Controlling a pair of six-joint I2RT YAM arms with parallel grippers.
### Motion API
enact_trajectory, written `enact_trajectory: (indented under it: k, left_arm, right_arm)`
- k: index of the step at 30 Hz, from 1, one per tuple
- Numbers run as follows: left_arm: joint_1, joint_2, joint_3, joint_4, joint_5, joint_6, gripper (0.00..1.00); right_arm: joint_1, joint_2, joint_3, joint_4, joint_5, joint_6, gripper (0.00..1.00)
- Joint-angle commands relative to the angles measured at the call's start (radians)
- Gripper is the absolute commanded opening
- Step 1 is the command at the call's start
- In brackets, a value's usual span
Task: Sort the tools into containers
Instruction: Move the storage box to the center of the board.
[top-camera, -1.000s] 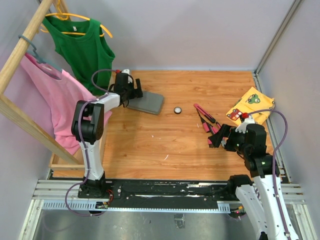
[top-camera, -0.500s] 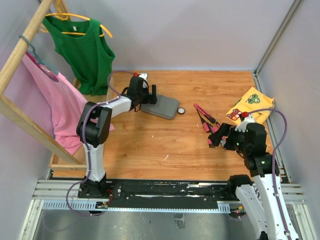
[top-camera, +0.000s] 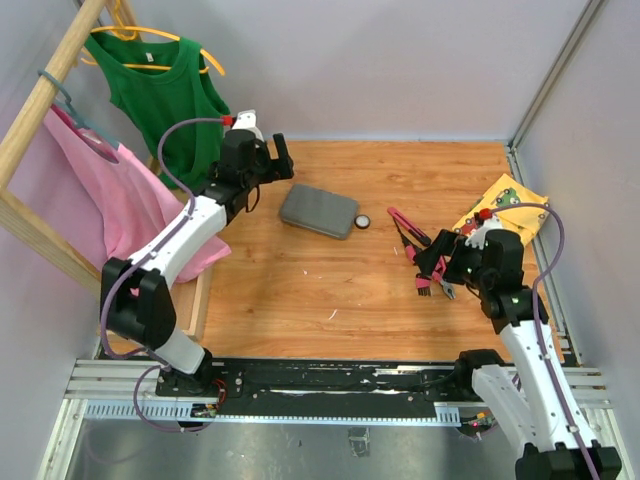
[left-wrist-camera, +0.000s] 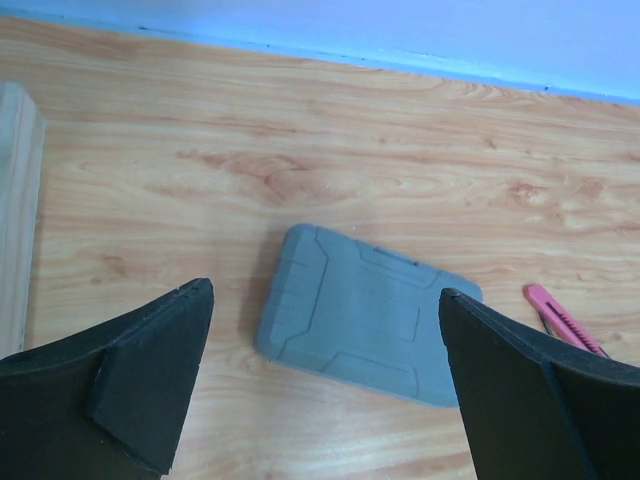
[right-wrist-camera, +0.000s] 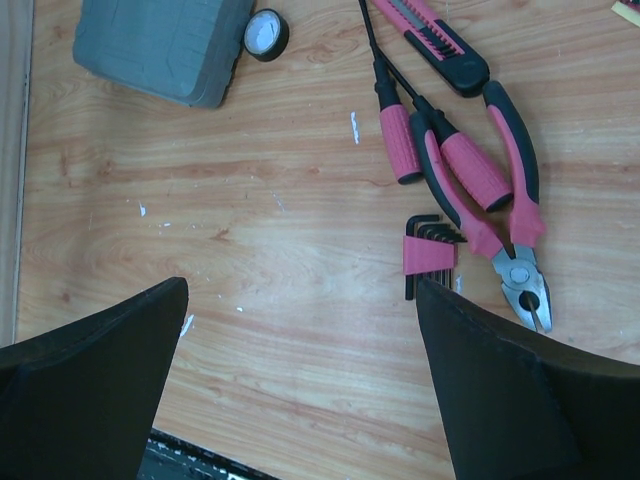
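The grey case (top-camera: 318, 211) lies closed and flat on the wooden table, also showing in the left wrist view (left-wrist-camera: 365, 315) and the right wrist view (right-wrist-camera: 160, 45). My left gripper (top-camera: 268, 172) hovers open up and to its left, its jaws (left-wrist-camera: 322, 290) empty. A round black-white disc (top-camera: 362, 221) sits just right of the case. The pink-and-black tools (top-camera: 415, 240) lie in a cluster: cutter (right-wrist-camera: 440, 45), screwdrivers (right-wrist-camera: 395, 120), pliers (right-wrist-camera: 500, 200) and a hex-key set (right-wrist-camera: 430, 255). My right gripper (top-camera: 440, 262) stands open and empty over the tools.
A yellow patterned cloth (top-camera: 505, 205) lies at the far right near the wall. A wooden clothes rack with a green top (top-camera: 165, 100) and a pink shirt (top-camera: 110, 200) stands at the left, its base board (left-wrist-camera: 15, 200) beside the left gripper.
The left gripper slid the case rightward toward the disc, then lifted off and pulled back to the left. The right gripper shifted slightly toward the tools.
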Motion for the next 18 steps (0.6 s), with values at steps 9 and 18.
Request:
enact_trajectory:
  k: [9, 18]
  left_arm:
    - [0.002, -0.299, -0.132, -0.301, 0.050, -0.075, 0.98]
    - [0.001, -0.542, -0.279, -0.421, 0.027, -0.021, 0.99]
  right_arm:
    - [-0.026, 0.207, 0.008, 0.271, -0.003, 0.034, 0.99]
    - [-0.002, 0.467, 0.163, 0.320, -0.064, -0.033, 0.99]
